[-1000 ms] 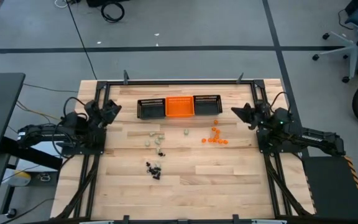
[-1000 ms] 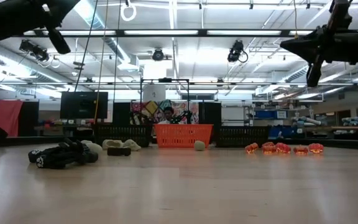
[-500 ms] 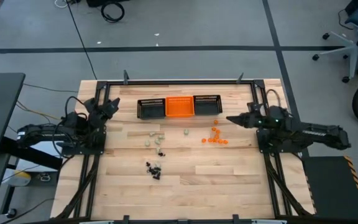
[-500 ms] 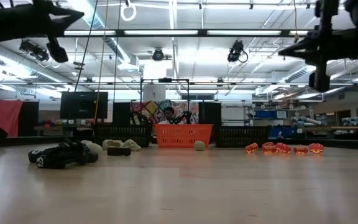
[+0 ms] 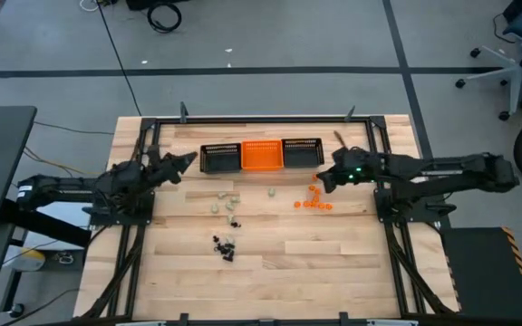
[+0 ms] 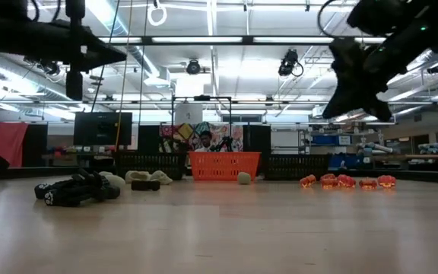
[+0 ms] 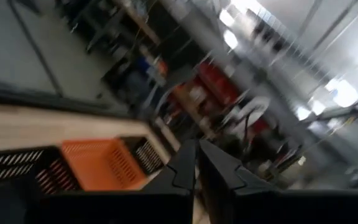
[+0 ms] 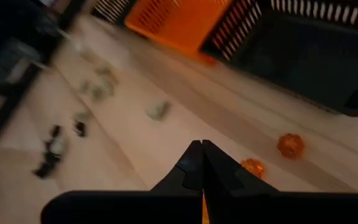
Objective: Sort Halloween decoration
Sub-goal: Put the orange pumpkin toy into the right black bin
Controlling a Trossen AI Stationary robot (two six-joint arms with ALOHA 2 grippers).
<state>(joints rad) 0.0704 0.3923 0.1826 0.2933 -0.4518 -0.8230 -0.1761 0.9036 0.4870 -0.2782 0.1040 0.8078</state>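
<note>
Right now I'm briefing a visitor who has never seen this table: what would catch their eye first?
Probably the bright orange basket, set between two black baskets at the table's far edge. In front of it tiny trinkets lie in colour groups: orange ones toward the right, pale ones in the middle, black ones nearer. Above the orange group hangs the right gripper, fingers shut.

Black trinkets (image 5: 225,244) too small to tell apart; left wrist view blurred.
</note>
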